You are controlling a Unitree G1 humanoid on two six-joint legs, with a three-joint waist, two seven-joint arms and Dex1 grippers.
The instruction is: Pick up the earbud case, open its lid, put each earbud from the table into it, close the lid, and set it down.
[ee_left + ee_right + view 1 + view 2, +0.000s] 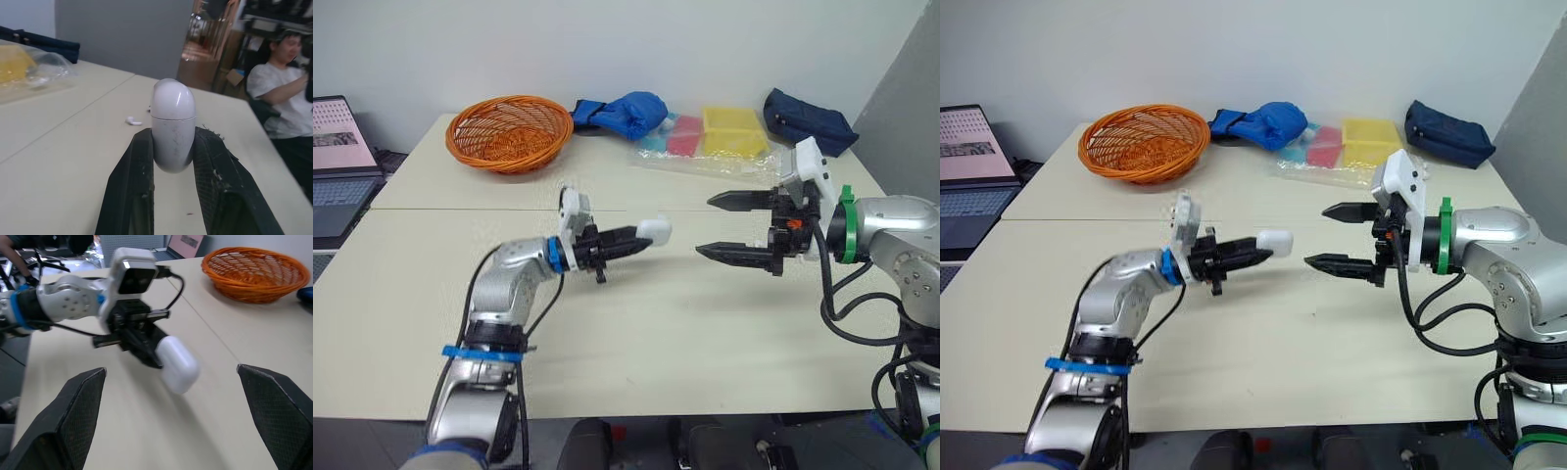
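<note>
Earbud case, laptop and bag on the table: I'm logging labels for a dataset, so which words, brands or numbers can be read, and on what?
No text can be read in these pictures.
On the laptop screen: lines of content, too small to read.
On the earbud case: plain white shell, no brand or lettering on the side that shows.
On the clear bag: no legible print.

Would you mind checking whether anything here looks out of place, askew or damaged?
Nothing stands out. The earbud case sits straight in the left gripper, lid shut, above the table; the right gripper is open, facing it. One earbud lies loose on the table, as the task expects.
</note>
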